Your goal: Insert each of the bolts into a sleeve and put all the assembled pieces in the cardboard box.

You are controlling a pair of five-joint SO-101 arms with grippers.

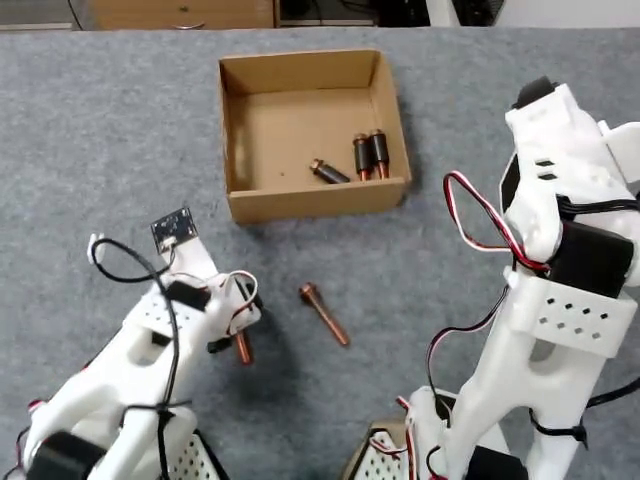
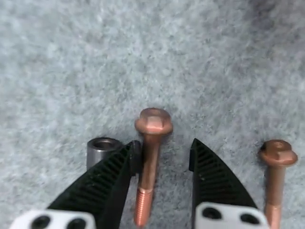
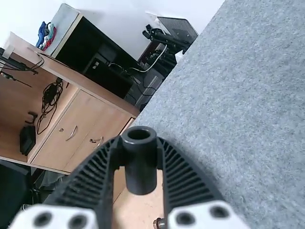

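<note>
Showing the left gripper (image 2: 164, 149) low over the grey felt table cover (image 2: 71, 57), jaws spread on either side of a copper-coloured hex-flange bolt (image 2: 151, 152) that lies flat between them. The bolt's long axis runs along the fingers, head away from the wrist and threaded end toward it, so a closing stroke would meet the shank squarely. The shank rests against one finger (image 2: 114, 176), with a gap to the other. A short dark metal sleeve (image 2: 102, 150) stands just outside that first finger. A second copper bolt (image 2: 275, 176) lies beyond the other finger, roughly parallel. The right gripper (image 3: 139, 143), raised well apart from these parts, clamps a black cylindrical sleeve (image 3: 139, 167), bore facing outward. Three assembled pieces (image 1: 362, 155) lie in the open brown cardboard box (image 1: 300, 205). Judged nearer to both loose bolts: the left arm
</note>
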